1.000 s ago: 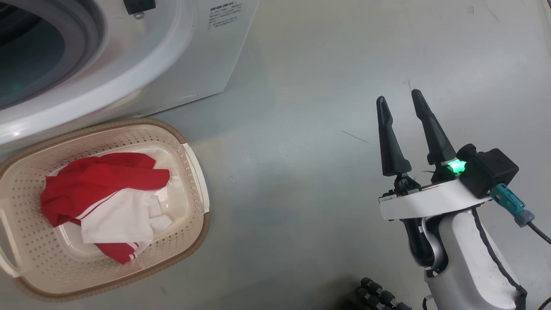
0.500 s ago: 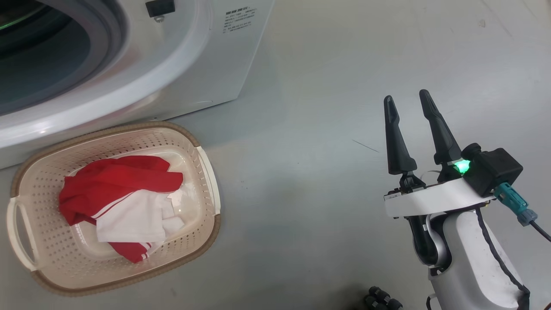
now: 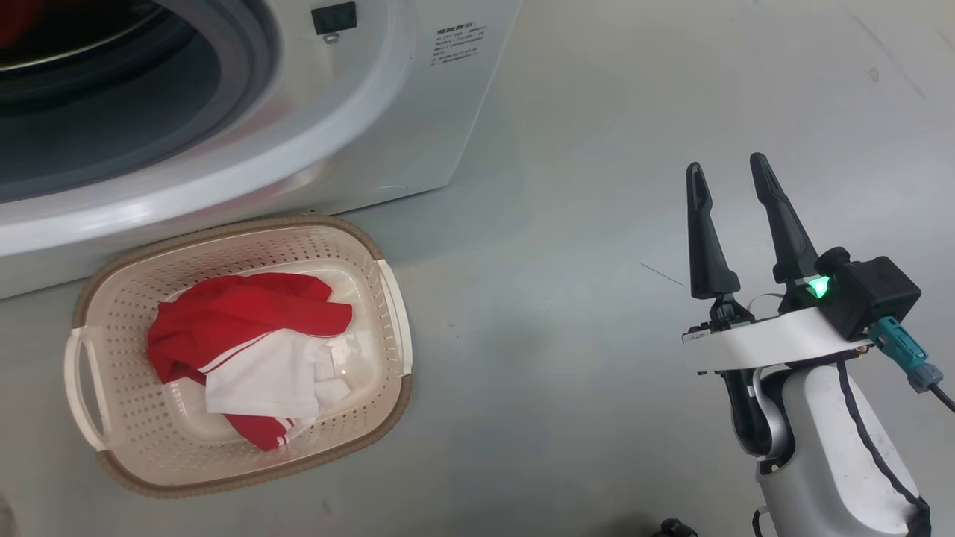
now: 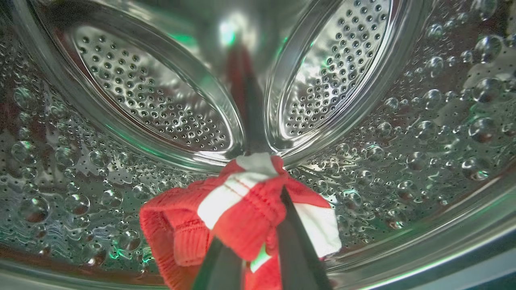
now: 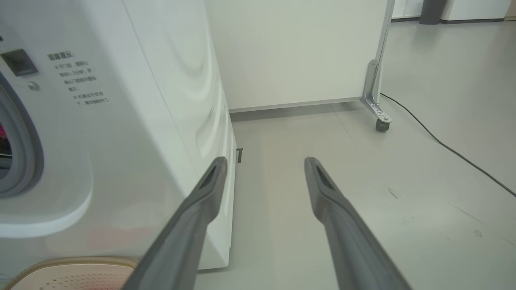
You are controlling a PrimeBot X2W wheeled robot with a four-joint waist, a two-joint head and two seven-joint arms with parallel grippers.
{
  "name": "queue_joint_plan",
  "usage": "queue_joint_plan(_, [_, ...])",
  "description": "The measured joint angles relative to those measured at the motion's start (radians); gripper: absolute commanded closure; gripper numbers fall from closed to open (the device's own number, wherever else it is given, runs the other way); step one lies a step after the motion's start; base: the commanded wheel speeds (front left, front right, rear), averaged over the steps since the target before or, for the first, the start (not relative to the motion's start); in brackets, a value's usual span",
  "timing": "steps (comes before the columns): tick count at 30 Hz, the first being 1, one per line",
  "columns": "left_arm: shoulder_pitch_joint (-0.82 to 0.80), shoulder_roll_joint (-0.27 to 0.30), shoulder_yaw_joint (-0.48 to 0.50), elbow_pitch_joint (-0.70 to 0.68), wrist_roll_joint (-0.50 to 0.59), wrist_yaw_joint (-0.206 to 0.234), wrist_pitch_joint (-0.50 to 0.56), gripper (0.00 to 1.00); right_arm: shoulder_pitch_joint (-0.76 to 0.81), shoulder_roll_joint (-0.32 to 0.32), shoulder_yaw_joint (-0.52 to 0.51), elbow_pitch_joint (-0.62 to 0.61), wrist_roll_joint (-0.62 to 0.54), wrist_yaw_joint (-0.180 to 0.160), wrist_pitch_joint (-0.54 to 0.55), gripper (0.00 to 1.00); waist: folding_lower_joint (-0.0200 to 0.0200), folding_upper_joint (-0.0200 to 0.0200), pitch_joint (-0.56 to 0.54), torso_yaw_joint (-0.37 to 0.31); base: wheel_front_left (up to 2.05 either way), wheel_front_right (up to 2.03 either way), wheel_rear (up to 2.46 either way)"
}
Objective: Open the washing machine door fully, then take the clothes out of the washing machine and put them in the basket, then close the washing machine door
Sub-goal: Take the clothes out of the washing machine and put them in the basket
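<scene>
- Right jaws released, fingers [image 3: 705,239] spread wide over bare floor [image 3: 537,358], well apart from basket [image 3: 127,418]. In the right wrist view one finger lies just beside the washer [image 3: 418,127] wall. A waist turn toward the machine could knock it there.
- Basket sits on the floor, far rim just beside the washer's foot. Clothes [image 3: 246,335] already lie in its middle. It looks like light plastic, so a trailing hem or a low forearm would likely shove or tip it.
- Seal [image 3: 257,63], the grey rubber lip round the opening, is the likeliest snag. Loose cloth could catch on it coming out and be pulled from the grip.
- Left jaws are inside the drum [image 4: 121,100], clenched on a red-and-white garment [image 4: 242,209]. Fingers [image 4: 300,249] pinch one bunched fold, with the rest hanging slack beside them. A thin pinch like this may slip. The raised ridge just beyond the garment could also catch it.
- Room: broad open floor right of the basket. The path from opening down to basket looks short and unobstructed. Tight edges are the opening's rim and the washer's corner.
- Far: castor [image 5: 381,125] and cable [image 5: 443,145] lie past the washer, well apart from both arms. They are a hazard only if the base rolls that way.
</scene>
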Motion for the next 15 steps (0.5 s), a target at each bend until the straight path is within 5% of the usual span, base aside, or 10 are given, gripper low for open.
queue_joint_plan(15, [0.24, -0.127, 0.017, -0.112, -0.014, 0.009, -0.289, 1.0, 0.027, -0.001, -0.03, 0.014, -0.049, 0.018, 0.0, 0.0, 0.0, 0.0, -0.069, 0.086, 0.0, 0.0, 0.0])
